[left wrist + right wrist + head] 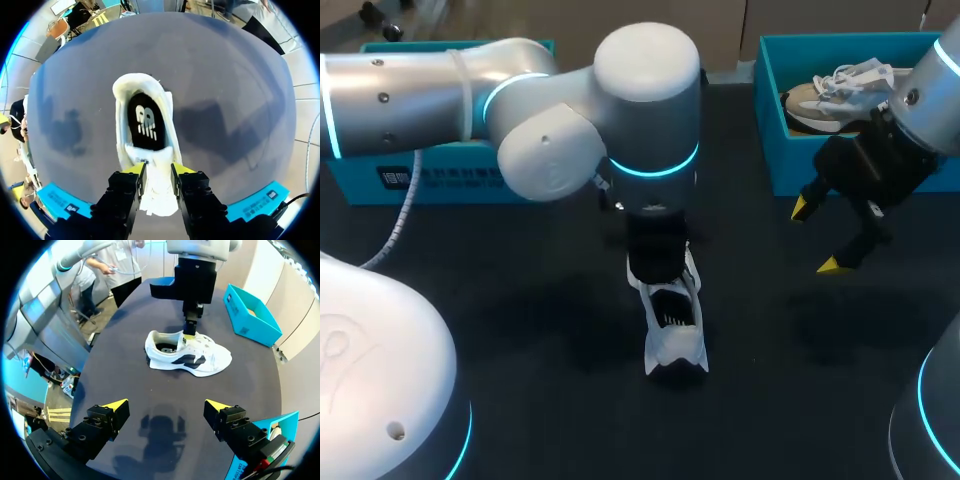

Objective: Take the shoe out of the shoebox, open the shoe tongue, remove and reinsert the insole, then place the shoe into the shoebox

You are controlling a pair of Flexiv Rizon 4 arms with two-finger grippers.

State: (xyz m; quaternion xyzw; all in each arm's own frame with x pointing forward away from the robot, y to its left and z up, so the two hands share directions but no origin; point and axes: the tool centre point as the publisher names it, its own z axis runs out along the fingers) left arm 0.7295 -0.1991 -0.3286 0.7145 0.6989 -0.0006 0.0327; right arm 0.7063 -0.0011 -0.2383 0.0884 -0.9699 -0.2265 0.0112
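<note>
At mid-table, left jaws: narrow, pinching the tongue [150, 156] from two sides, with the yellow fingertips [134, 169] pressed against it.
Tongue: white, caught at the front edge of the shoe's opening.
Shoe [672, 325] [127, 82] [200, 357]: white with a dark side mark, upright on its sole on the table [520, 330]. Its heel is toward the robot and its toe is under the left arm [650, 110].
Insole [146, 122] [165, 346]: black with a pale mark, lying inside the shoe and seen through the opening.
Right jaws: wide apart and holding nothing, hanging over the table just in front of the right box, well apart from the shoe.
Right box [770, 110]: teal, at the table's far right, with a second shoe [825, 100] with white laces inside.
Left box [430, 185] [250, 315]: teal, at the far left, behind the left arm.
</note>
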